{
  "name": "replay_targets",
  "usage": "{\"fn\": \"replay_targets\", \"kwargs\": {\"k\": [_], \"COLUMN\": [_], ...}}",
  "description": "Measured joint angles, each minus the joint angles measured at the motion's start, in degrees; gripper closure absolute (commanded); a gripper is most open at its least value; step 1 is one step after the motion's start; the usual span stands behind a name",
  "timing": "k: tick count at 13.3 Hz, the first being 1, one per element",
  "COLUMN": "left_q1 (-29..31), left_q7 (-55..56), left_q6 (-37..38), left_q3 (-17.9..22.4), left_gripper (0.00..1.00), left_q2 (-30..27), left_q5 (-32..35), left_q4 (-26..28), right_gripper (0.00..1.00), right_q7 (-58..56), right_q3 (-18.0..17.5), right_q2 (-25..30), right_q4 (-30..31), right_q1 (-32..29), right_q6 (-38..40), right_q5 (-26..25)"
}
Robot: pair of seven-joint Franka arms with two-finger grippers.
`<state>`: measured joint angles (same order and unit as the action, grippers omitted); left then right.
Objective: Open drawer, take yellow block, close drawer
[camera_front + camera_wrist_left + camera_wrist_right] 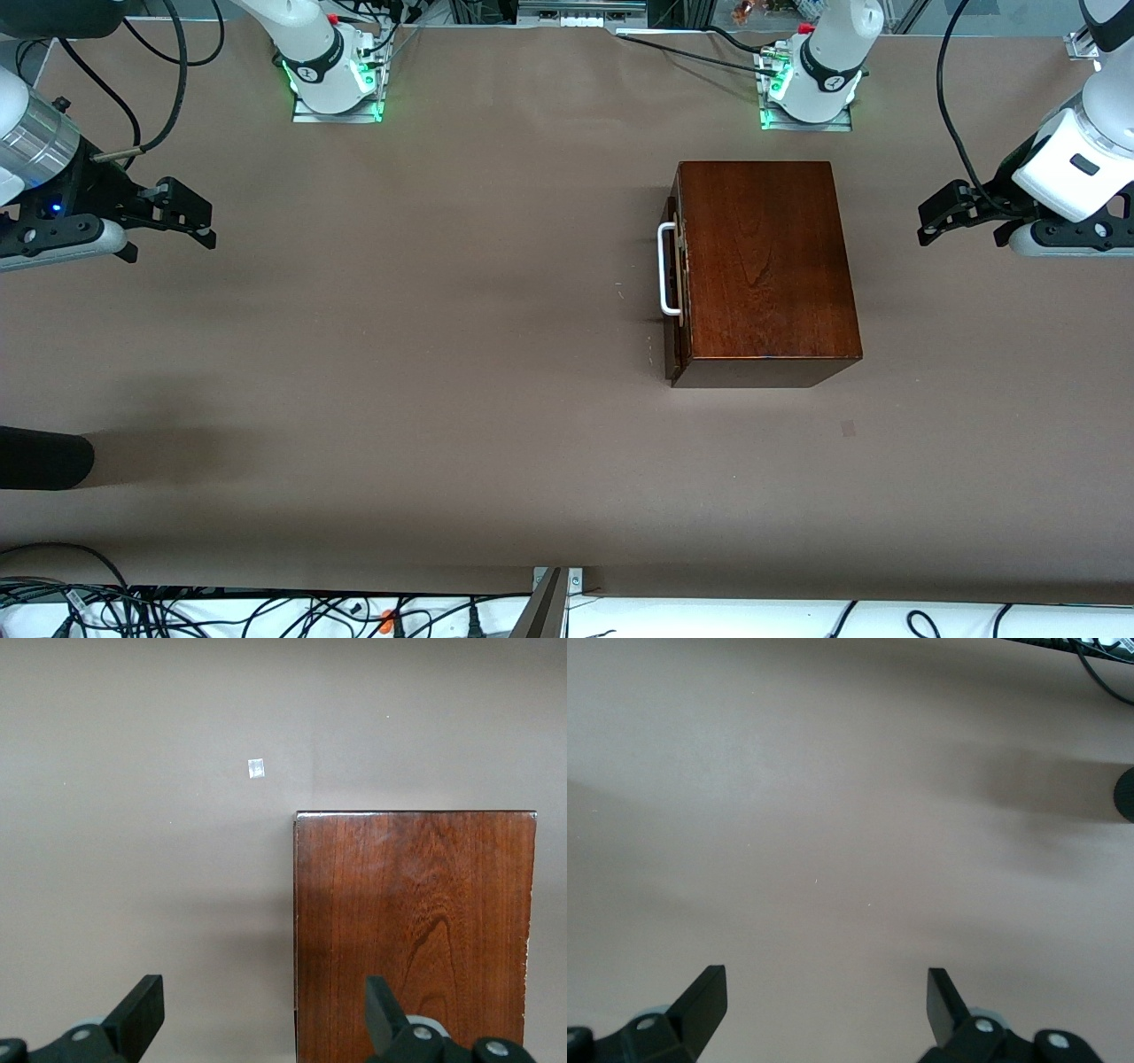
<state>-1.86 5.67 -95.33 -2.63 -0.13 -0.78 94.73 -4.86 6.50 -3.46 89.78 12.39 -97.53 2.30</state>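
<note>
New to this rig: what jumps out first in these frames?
The glossy dark-brown wooden box dominates, sitting on the brown table toward the left arm's end, its drawer shut with the white loop handle facing the right arm's end. Both arms wait at the table's ends: the left gripper is open beside the box, and the right gripper is open over bare table. No yellow block is in sight.

Drawer (675, 275) shut flush in a glossy dark-brown wooden box (764, 261), toward the left arm's end of the table. Reddish-brown front with white loop handle (667, 269) facing the right arm's end. Yellow block nowhere in sight.
</note>
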Motion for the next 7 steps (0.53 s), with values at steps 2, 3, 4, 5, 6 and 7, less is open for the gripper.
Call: {"fn": "replay_targets", "kwargs": {"k": [2,3,4,5,6,7], "left_q1": [0.0,0.0,0.0,0.0,0.0,0.0], "left_q7": [0.0,0.0,0.0,0.0,0.0,0.0], "left_q6": [0.0,0.2,0.9,1.3,1.6,1.8], "left_q3": [0.0,0.0,0.0,0.0,0.0,0.0], "left_gripper": [0.0,0.0,0.0,0.0,0.0,0.0], "left_q2": [0.0,0.0,0.0,0.0,0.0,0.0], "left_q5": [0.0,0.0,0.0,0.0,0.0,0.0], "left_q4": [0.0,-0.1,-0.2,-0.4,-0.6,-0.7], "right_gripper": [0.0,0.0,0.0,0.0,0.0,0.0], "right_q7": [0.0,0.0,0.0,0.0,0.0,0.0], "right_q3": [0.1,0.1,0.2,0.3,0.4,0.4], "right_q2": [0.0,0.0,0.0,0.0,0.0,0.0], "right_q4": [0.0,0.0,0.0,0.0,0.0,0.0], "right_q1": [0.0,-0.1,-0.1,-0.1,-0.2,-0.2], "right_q6": [0.0,0.0,0.0,0.0,0.0,0.0], "right_q5": [0.0,0.0,0.0,0.0,0.0,0.0]}}
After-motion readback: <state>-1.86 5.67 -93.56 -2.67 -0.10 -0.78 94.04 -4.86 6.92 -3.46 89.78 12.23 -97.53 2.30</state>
